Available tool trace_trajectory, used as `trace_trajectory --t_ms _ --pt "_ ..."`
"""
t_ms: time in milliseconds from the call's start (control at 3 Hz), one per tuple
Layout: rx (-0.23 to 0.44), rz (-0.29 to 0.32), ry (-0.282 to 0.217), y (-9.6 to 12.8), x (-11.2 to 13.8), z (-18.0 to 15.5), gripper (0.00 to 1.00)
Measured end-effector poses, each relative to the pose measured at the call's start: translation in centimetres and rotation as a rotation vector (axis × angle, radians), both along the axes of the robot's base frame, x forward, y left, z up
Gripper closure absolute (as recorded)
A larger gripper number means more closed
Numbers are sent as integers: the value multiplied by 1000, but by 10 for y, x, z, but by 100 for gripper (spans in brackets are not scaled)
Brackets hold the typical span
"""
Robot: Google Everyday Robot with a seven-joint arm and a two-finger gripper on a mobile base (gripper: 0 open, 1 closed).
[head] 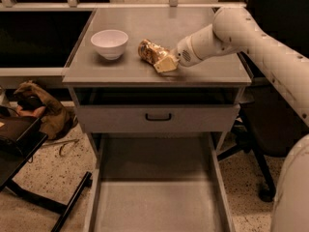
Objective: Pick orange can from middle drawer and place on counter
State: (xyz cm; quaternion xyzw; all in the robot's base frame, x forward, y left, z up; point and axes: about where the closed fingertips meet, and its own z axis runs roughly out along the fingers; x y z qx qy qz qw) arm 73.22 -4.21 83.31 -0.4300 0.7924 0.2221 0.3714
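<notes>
The orange can (149, 50) lies tilted on the counter (207, 71), right of the white bowl. My gripper (163, 62) reaches in from the right on its white arm, and its pale fingers (166, 65) are opening around the can's right end, low over the counter top. The middle drawer (154, 202) is pulled out wide below, its flat grey floor bare.
A white bowl (109, 43) stands on the counter's left part. A closed drawer front with a black handle (158, 116) sits under the counter. A dark side shelf (38, 33) is to the left, a brown bag (41, 110) on the floor, and a black chair base (256, 168) to the right.
</notes>
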Motion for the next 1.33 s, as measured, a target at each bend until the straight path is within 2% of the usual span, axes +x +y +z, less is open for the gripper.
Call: trace_trajectory --t_ms 1000,1333 --pt "0 0 0 0 0 0 12" --pt "0 0 0 0 0 0 0"
